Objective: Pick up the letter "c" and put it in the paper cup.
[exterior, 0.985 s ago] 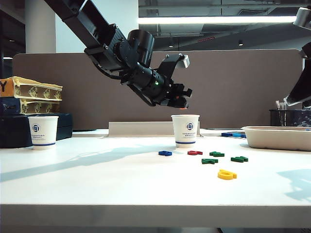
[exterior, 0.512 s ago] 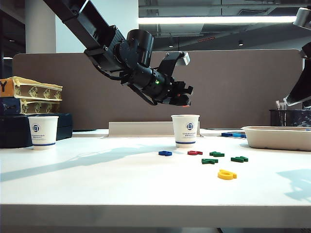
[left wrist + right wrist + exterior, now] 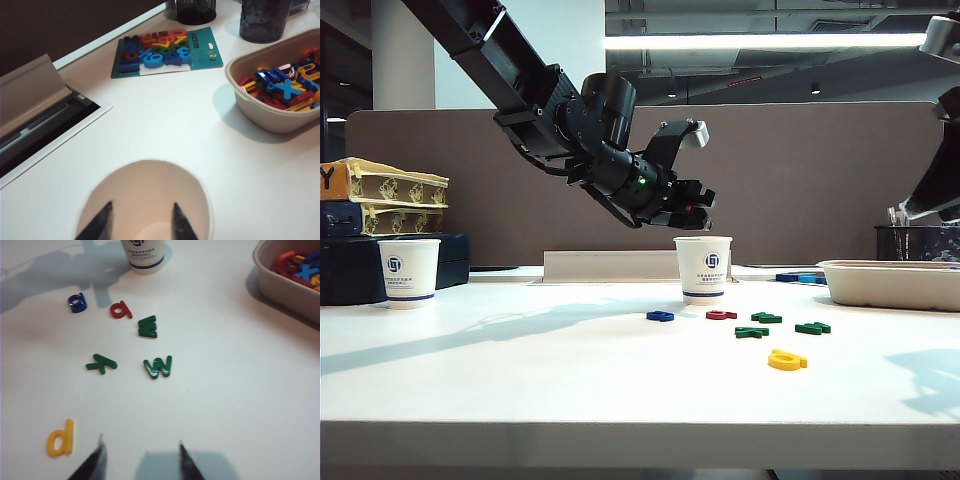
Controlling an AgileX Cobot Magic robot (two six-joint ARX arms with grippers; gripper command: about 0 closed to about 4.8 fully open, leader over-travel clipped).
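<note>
Looking down through the left wrist camera, I have the left tool hanging right over the mouth of the paper cup, its two tips spread apart with nothing pinched between them. I cannot find the letter "c" in any view: it is not in the tips, and it is not among the loose letters on the table, so I judge it is inside the cup, below what the camera shows. The twin cup stands well apart, at the left of the exterior view.

The right tool is spread too, hovering idle over the table near the yellow letter.

To finish this release cleanly I would hold the tips wide and centred over the opening, raise the arm straight up so neither tip clips the rim and tips the light cup, then check the cup's bottom for orange-red before calling it done
</note>
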